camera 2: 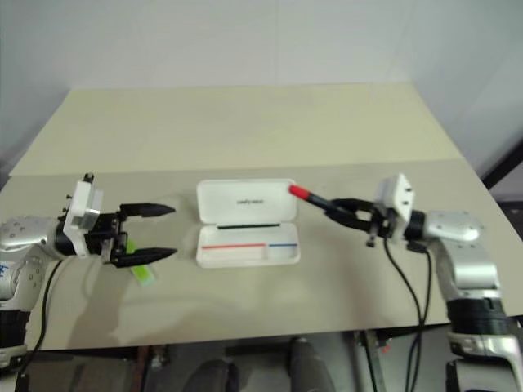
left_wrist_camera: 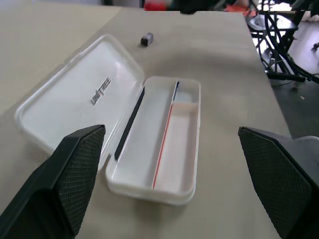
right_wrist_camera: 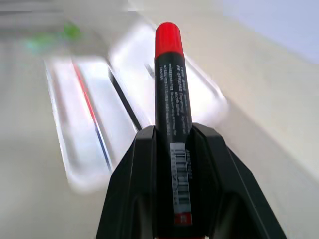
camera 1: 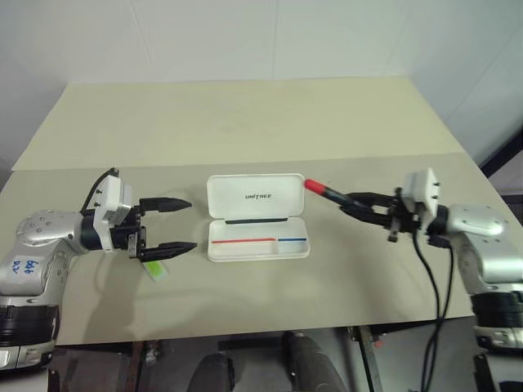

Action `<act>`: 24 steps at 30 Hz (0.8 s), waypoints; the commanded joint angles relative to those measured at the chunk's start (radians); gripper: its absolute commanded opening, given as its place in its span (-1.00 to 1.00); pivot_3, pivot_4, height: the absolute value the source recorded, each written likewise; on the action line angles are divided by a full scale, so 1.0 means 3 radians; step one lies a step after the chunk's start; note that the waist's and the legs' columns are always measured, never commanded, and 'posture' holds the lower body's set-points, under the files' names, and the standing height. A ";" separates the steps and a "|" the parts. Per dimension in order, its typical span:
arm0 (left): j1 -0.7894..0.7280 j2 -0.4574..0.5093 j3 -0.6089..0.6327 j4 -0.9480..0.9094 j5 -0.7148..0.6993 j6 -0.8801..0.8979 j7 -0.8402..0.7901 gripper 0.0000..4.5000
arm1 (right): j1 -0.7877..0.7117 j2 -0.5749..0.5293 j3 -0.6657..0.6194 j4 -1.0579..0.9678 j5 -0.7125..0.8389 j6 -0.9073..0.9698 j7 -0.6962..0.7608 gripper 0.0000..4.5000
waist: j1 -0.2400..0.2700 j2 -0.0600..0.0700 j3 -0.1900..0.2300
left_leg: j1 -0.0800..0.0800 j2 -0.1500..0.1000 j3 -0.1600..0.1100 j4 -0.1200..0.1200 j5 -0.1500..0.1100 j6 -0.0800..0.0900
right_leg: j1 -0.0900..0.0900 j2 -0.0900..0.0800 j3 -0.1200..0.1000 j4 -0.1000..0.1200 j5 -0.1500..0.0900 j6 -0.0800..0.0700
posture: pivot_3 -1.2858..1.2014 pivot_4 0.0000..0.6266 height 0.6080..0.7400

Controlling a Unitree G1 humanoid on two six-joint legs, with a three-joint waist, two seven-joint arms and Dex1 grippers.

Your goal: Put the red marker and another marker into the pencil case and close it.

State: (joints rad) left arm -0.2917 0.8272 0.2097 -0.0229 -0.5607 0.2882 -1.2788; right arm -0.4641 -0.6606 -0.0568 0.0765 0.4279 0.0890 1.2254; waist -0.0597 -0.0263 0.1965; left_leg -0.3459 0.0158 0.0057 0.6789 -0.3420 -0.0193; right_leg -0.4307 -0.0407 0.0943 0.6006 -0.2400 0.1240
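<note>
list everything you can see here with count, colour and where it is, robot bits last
pencil case: one, white, open at the middle of the table, lid flat toward the far side, tray showing a red-and-blue line
red marker: one, red cap and black barrel, held above the table by the case's right end, cap toward the case
green highlighter: one, light green, on the table left of the case, below the left tool
small grey object: one, grey, on the table right of the case
table: one, beige
left tool: one, black fingers, open
right tool: one, black fingers, shut on the marker
</note>
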 commanded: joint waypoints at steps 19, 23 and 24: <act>0.0383 -0.0140 0.0307 -0.0453 -0.0163 0.0078 0.0573 1.00 | -0.1113 0.0999 0.0986 0.1365 -0.0668 -0.0589 0.0322 -0.71 | -0.0005 0.0000 0.0000 | -0.0044 -0.0003 -0.0027 0.0005 -0.0002 -0.0005 | -0.0047 -0.0020 -0.0022 0.0019 0.0001 0.0002 | 0.03 -0.52 1.00; 0.0400 -0.0151 0.0303 -0.0505 -0.0173 0.0090 0.0620 1.00 | -0.1293 0.1080 0.1062 0.1787 -0.0891 -0.0973 0.0395 -0.71 | -0.0011 0.0000 0.0000 | -0.0043 -0.0003 -0.0027 0.0005 -0.0002 -0.0005 | -0.0047 -0.0019 -0.0023 0.0021 0.0001 0.0001 | 0.03 -0.52 1.00; 0.0403 -0.0157 0.0305 -0.0525 -0.0175 0.0094 0.0638 1.00 | -0.1330 0.1079 0.1085 0.1875 -0.0931 -0.1081 0.0456 -0.71 | -0.0012 0.0000 0.0000 | -0.0043 -0.0003 -0.0027 0.0004 -0.0002 -0.0006 | -0.0047 -0.0019 -0.0024 0.0021 0.0000 0.0001 | 0.03 -0.52 1.00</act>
State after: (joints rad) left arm -0.1758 0.7851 0.2718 -0.1499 -0.5902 0.3175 -1.0970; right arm -0.8353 -0.3377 0.2717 0.6222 0.1590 -0.1786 1.3358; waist -0.0634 -0.0262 0.1965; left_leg -0.3588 0.0149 -0.0026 0.6802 -0.3426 -0.0211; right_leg -0.4450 -0.0466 0.0872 0.6068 -0.2398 0.1243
